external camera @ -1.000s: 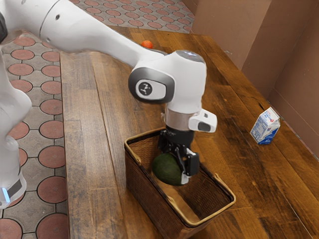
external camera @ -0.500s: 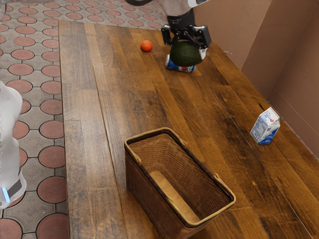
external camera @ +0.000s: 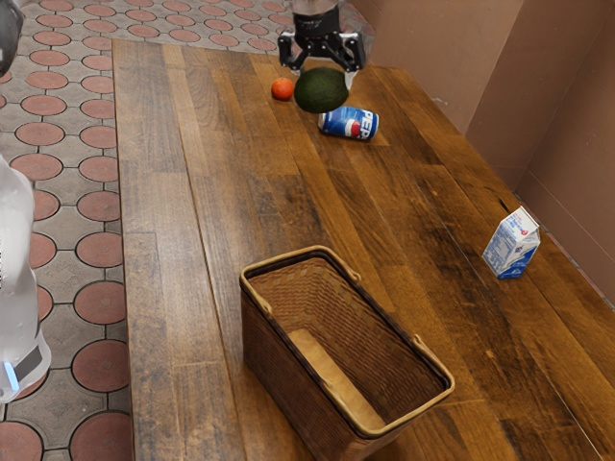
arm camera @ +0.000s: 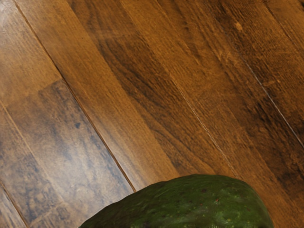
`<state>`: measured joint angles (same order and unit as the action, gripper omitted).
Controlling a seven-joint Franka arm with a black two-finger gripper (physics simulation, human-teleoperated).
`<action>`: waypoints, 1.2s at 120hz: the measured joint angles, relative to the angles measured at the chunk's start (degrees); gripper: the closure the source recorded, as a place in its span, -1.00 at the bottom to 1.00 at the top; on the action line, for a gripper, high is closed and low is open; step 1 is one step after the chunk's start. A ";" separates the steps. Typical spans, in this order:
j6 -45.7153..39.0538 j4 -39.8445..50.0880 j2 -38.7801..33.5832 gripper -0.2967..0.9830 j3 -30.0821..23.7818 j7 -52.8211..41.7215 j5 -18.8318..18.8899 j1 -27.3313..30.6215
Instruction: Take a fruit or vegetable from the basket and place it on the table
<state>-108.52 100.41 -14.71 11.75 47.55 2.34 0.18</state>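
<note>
Exterior view: avocado (external camera: 322, 90) aloft over the table (external camera: 226, 144), twelve o'clock in frame.
Dark green, oval, lightly speckled. My gripper (external camera: 326, 80) grips it, fingers spread about its width. Pepsi can (external camera: 349, 124) at its four o'clock, orange fruit (external camera: 282, 89) at nine.

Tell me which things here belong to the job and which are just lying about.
Part of the job:
Avocado, held in the jaws
Basket, the job's starting place
Table, where the avocado should go

Just lying about:
Round orange-red item
Pepsi can, on its side
Carton, upright
</note>
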 joint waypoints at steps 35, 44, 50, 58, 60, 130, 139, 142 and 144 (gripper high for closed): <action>0.53 1.68 0.06 -0.11 -0.69 7.23 0.05 1.86; 0.63 1.80 -0.17 -0.08 -0.73 8.63 0.05 1.88; 0.68 1.82 -0.30 -0.07 -0.73 9.47 0.15 1.90; 0.74 1.82 -0.26 -0.06 -0.75 10.57 0.27 2.32; 0.75 1.82 -0.21 -0.05 -0.77 10.94 0.29 2.45; 3.35 2.41 0.62 0.00 -2.68 34.27 -0.48 3.49; 4.30 2.66 0.53 -0.01 -2.64 36.27 -0.52 3.46; 4.60 2.68 0.46 -0.01 -2.50 36.88 -0.58 3.45; 4.79 2.68 0.31 0.00 -2.29 37.27 -0.90 3.45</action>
<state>-103.73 103.09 -14.40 9.46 84.82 1.44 3.63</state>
